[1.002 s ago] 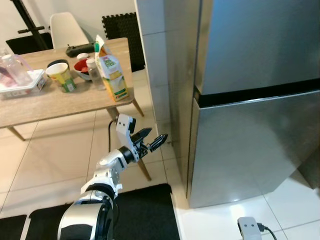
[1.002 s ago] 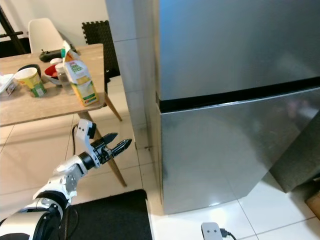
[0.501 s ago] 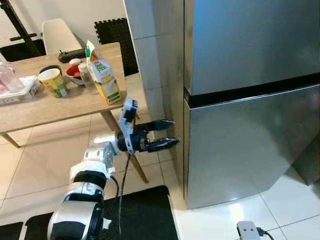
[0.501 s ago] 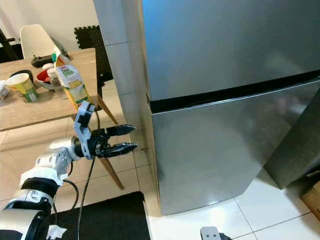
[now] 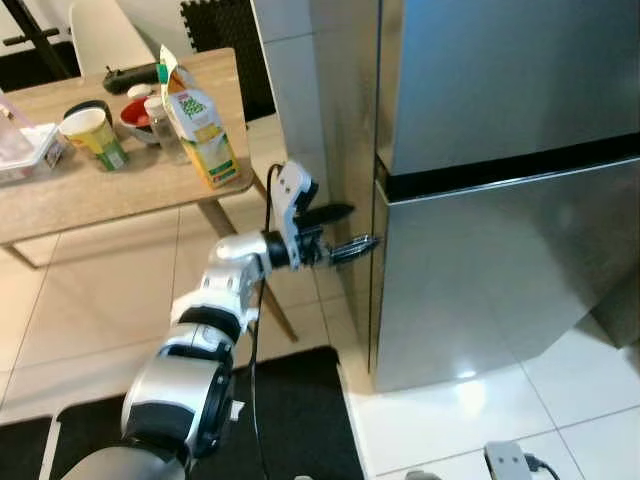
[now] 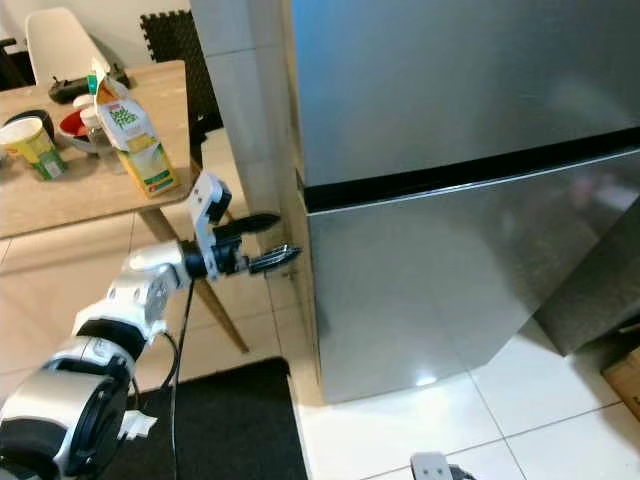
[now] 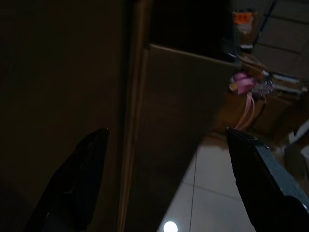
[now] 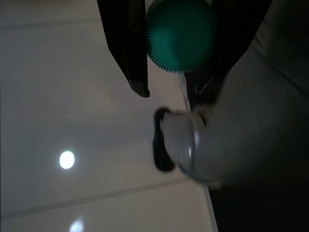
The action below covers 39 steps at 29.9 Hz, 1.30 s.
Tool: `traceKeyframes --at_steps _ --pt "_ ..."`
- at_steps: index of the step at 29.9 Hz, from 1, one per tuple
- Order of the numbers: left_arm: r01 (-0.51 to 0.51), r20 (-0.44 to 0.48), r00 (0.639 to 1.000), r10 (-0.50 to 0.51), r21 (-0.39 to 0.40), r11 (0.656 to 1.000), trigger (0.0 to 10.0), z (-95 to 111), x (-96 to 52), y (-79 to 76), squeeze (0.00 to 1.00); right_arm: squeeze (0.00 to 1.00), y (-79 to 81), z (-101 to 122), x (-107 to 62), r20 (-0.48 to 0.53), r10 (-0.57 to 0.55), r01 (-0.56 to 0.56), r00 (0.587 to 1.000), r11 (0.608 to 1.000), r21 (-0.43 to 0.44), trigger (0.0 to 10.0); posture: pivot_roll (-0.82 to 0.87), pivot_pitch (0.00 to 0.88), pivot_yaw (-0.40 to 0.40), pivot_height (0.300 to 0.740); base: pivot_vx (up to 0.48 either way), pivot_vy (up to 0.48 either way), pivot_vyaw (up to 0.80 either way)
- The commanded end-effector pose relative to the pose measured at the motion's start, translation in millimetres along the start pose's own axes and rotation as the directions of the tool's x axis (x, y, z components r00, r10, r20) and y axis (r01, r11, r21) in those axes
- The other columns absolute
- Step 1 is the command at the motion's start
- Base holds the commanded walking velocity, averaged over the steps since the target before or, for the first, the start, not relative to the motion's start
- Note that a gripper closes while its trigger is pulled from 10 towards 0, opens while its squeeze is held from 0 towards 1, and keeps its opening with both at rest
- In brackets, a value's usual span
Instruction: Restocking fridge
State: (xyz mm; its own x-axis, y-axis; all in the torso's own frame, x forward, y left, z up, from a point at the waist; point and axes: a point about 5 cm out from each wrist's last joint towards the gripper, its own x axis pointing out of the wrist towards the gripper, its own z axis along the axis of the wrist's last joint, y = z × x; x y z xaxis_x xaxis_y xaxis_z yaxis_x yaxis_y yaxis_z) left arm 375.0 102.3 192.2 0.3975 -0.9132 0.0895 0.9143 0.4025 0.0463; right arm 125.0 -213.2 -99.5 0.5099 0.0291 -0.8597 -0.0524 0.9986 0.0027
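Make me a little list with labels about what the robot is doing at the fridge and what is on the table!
Left gripper: fingers open, at the left edge of the fridge's lower door
Fridge: tall steel fridge, both doors closed
Right gripper: fingers around a green-capped clear bottle
Table: light wooden table to the robot's left
On table: yellow and green juice carton, yellow paper cup, red bowl

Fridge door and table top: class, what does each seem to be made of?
Fridge door: apparently brushed stainless steel or a steel-look finish, grey with soft blurred reflections. Table top: pale wood or wood-look laminate, showing lengthwise grain; which one cannot be told.
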Motion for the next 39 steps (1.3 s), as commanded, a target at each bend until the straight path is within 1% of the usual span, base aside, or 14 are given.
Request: traceKeyframes --at_steps 1,11,17,19,24,25,26,29,31,32,34,36,38,39 --pt "-0.001 -0.007 1.0 0.001 -0.011 1.0 10.0 -5.6 1.3 -2.0 0.0 0.0 10.0 -13.9 -1.4 -0.046 0.036 -0.036 0.998 0.999 0.006 10.0 -0.2 0.246 0.097 0.74 0.0 0.0 0.0" --pt "0.172 -0.007 0.985 -0.172 0.003 0.985 10.0 -3.0 35.3 -23.3 0.0 0.0 8.8 -14.7 -2.5 -0.025 0.028 -0.028 0.999 0.999 0.028 10.0 -0.24 0.274 0.114 0.74 0.0 0.0 0.0" --pt "0.161 0.019 0.987 -0.162 0.05 0.986 10.0 8.3 45.5 -23.7 0.0 0.0 7.7 -15.4 -3.0 -0.023 0.024 -0.023 0.999 0.999 0.033 10.0 -0.24 0.277 0.116 0.74 0.0 0.0 0.0" --pt "0.112 0.034 0.993 -0.115 0.081 0.99 10.0 16.0 49.2 -20.2 0.0 0.0 7.8 -15.5 -3.1 -0.022 0.023 -0.023 0.999 0.999 0.034 10.0 -0.24 0.278 0.118 0.74 0.0 0.0 0.0" --pt "0.132 0.045 0.99 -0.135 0.068 0.989 10.0 18.4 52.4 -21.8 0.0 0.0 7.9 -15.9 -3.2 -0.021 0.023 -0.022 1.0 0.999 0.035 10.0 -0.24 0.279 0.119 0.74 0.0 0.0 0.0" --pt "0.303 0.056 0.95 -0.306 0.057 0.951 10.0 18.4 59.9 -37.1 0.0 0.0 8.2 -16.7 -3.4 -0.023 0.022 -0.022 0.999 0.999 0.037 10.0 -0.24 0.273 0.118 0.74 0.0 0.0 0.0" --pt "0.448 0.055 0.891 -0.451 0.055 0.892 10.0 17.7 64.3 -50.6 0.0 0.0 8.2 -16.5 -3.3 -0.023 0.022 -0.021 1.0 0.999 0.039 10.0 -0.24 0.272 0.119 0.74 0.0 0.0 0.0" --pt "0.493 0.052 0.867 -0.495 0.053 0.869 10.0 17.1 65.1 -54.8 0.0 0.0 8.2 -16.3 -3.2 -0.023 0.021 -0.02 1.0 0.999 0.04 10.0 -0.24 0.27 0.118 0.74 0.0 0.0 0.0" --pt "0.597 0.04 0.8 -0.599 0.049 0.8 10.0 16.9 65.0 -64.5 0.0 0.0 7.8 -15.0 -2.9 -0.021 0.019 -0.019 1.0 0.999 0.039 10.0 -0.24 0.261 0.119 0.74 0.0 0.0 0.0" --pt "0.597 0.04 0.8 -0.599 0.049 0.8 10.0 16.9 65.0 -64.5 0.0 0.0 7.8 -15.0 -2.9 -0.021 0.019 -0.019 1.0 0.999 0.039 10.0 -0.24 0.261 0.119 0.74 0.0 0.0 0.0" --pt "0.673 0.031 0.738 -0.674 0.041 0.738 10.0 16.8 64.1 -72.8 0.0 0.0 6.9 -13.1 -2.4 -0.019 0.017 -0.016 1.0 0.999 0.038 10.0 -0.24 0.254 0.121 0.74 0.0 0.0 0.0" --pt "0.695 0.022 0.718 -0.696 0.039 0.718 10.0 15.8 62.9 -76.6 0.0 0.0 6.5 -11.7 -2.0 -0.016 0.016 -0.015 1.0 0.999 0.038 10.0 -0.24 0.249 0.121 0.74 0.0 0.0 0.0" --pt "0.695 0.022 0.718 -0.696 0.039 0.718 10.0 15.8 62.9 -76.6 0.0 0.0 6.5 -11.7 -2.0 -0.016 0.016 -0.015 1.0 0.999 0.038 10.0 -0.24 0.249 0.121 0.74 0.0 0.0 0.0" --pt "0.717 0.014 0.696 -0.718 0.03 0.696 10.0 14.2 60.8 -81.4 0.0 0.0 6.5 -10.2 -1.6 -0.014 0.015 -0.014 1.0 0.999 0.038 10.0 -0.23 0.243 0.121 0.74 0.0 0.0 0.0"
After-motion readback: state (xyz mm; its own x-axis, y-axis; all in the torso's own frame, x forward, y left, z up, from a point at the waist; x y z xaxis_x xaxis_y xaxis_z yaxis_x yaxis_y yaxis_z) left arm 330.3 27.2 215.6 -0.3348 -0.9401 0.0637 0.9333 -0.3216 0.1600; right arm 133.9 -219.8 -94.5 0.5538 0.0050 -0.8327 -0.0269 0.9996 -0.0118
